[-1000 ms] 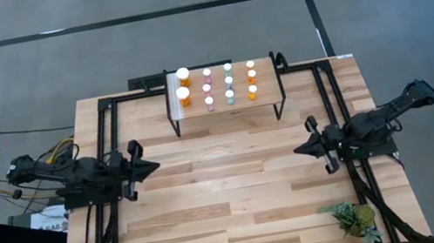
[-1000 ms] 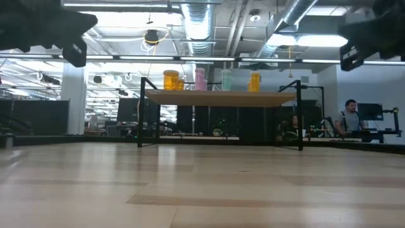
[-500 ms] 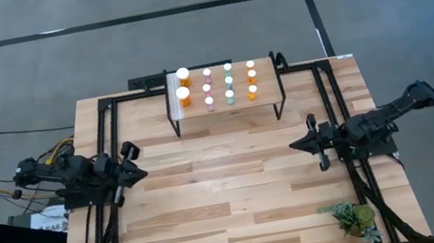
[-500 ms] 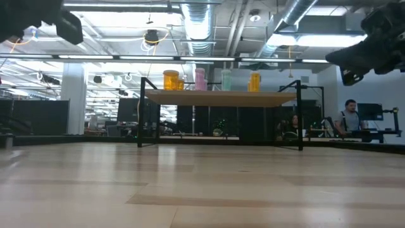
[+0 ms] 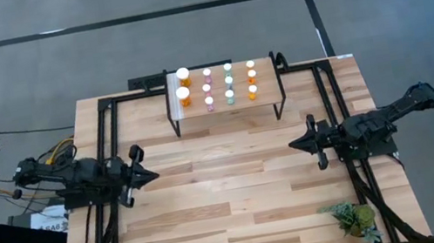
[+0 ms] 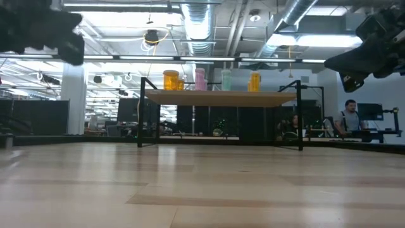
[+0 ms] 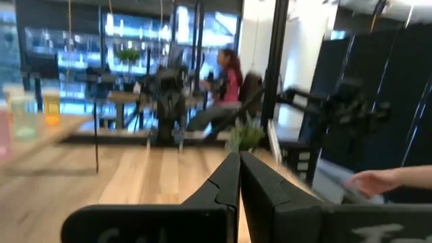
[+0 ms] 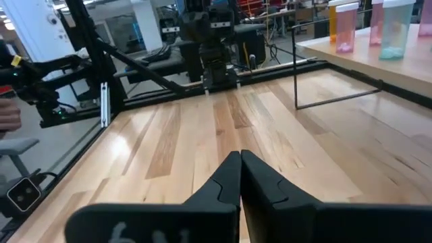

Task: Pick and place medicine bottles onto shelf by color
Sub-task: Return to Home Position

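The medicine bottles (image 5: 229,81) all stand on the shelf (image 5: 198,112) at the top centre of the high view, in columns by colour: wide orange at the left, then pink, teal and small orange. We judge the sorting finished, leaving only the retreat to rest.

The left gripper (image 5: 151,176) hangs over the left edge of the table (image 5: 229,194), and the right gripper (image 5: 294,145) over the right edge. Each has its fingers pressed together and holds nothing, as both wrist views confirm.

To do this step well, we think each arm should draw back along its own side, with the fingers closed and raised. It should make no sweep toward the shelf's thin legs, since a knock there could topple the rows.

The tabletop is pale wood planking, and a small plant (image 5: 355,217) sits in the lower right corner of the high view. Beyond it lies an open workshop with ceiling ducts and lights. A person (image 6: 348,117) sits at the right edge of the low view, and someone's hand (image 7: 374,181) shows at the lower right of the left wrist view.
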Controlling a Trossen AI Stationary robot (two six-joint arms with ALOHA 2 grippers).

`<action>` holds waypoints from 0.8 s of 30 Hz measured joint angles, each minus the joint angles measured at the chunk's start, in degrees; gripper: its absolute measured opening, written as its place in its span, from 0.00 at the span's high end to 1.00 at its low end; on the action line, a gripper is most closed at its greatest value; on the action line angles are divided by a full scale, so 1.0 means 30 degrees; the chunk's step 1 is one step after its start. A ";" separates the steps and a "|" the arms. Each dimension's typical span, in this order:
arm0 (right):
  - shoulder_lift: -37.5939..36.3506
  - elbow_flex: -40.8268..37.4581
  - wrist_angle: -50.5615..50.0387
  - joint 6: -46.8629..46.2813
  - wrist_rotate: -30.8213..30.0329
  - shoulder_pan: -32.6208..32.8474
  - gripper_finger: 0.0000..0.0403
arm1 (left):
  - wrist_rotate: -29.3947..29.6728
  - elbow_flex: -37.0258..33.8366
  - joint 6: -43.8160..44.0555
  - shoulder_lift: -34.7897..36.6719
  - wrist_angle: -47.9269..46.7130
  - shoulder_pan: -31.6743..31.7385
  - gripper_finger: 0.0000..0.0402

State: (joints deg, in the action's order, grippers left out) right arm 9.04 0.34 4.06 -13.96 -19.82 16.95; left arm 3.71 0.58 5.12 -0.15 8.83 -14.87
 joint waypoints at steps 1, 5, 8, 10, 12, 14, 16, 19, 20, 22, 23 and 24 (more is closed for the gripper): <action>0.0000 0.0000 -0.0003 0.0000 0.0007 0.0000 0.92 | 0.0073 0.0000 0.0003 -0.0007 -0.0573 0.0000 1.00; 0.0000 0.0000 -0.0061 -0.0007 0.0047 0.0000 0.93 | 0.0892 0.0007 0.0366 -0.0241 -0.2059 0.0028 1.00; 0.0000 0.0000 -0.0083 -0.0015 0.0054 0.0000 0.93 | 0.0169 0.0007 0.0672 -0.0265 -0.2164 0.0015 1.00; 0.0000 -0.0007 -0.0088 -0.0015 0.0054 0.0000 0.93 | -0.0373 0.0000 0.0849 -0.0265 -0.2161 0.0015 1.00; 0.0000 -0.0007 -0.0105 -0.0017 0.0054 0.0000 0.93 | -0.0426 0.0000 0.1090 -0.0265 -0.2157 0.0015 1.00; 0.0000 -0.0007 -0.0120 -0.0018 0.0055 0.0000 0.93 | 0.0035 0.0000 0.1205 -0.0272 -0.2262 0.0015 1.00; 0.0000 -0.0007 -0.0120 -0.0022 0.0054 0.0000 0.93 | 0.0064 0.0000 0.1227 -0.0464 -0.2238 0.0022 1.00; 0.0000 -0.0007 -0.0127 -0.0022 0.0061 0.0000 0.93 | -0.0008 0.0000 0.0915 -0.0714 -0.2316 0.0022 1.00; 0.0000 -0.0007 -0.0127 -0.0022 0.0061 0.0000 0.93 | -0.0008 0.0000 0.0780 -0.0702 -0.2284 0.0022 1.00; 0.0000 -0.0007 -0.0127 -0.0022 0.0061 0.0000 0.93 | -0.0008 -0.0001 0.0748 -0.0695 -0.2256 0.0022 1.00; 0.0000 -0.0007 -0.0127 -0.0022 0.0061 0.0000 0.93 | -0.0008 -0.0007 0.0823 -0.0695 -0.2262 0.0022 1.00; 0.0000 -0.0007 -0.0127 -0.0022 0.0061 0.0000 0.93 | -0.0008 -0.0007 0.0907 -0.0695 -0.2277 0.0022 1.00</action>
State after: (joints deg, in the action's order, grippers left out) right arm 9.04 0.32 3.68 -14.02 -19.64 16.95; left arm 3.68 0.56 7.84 -2.24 2.00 -14.81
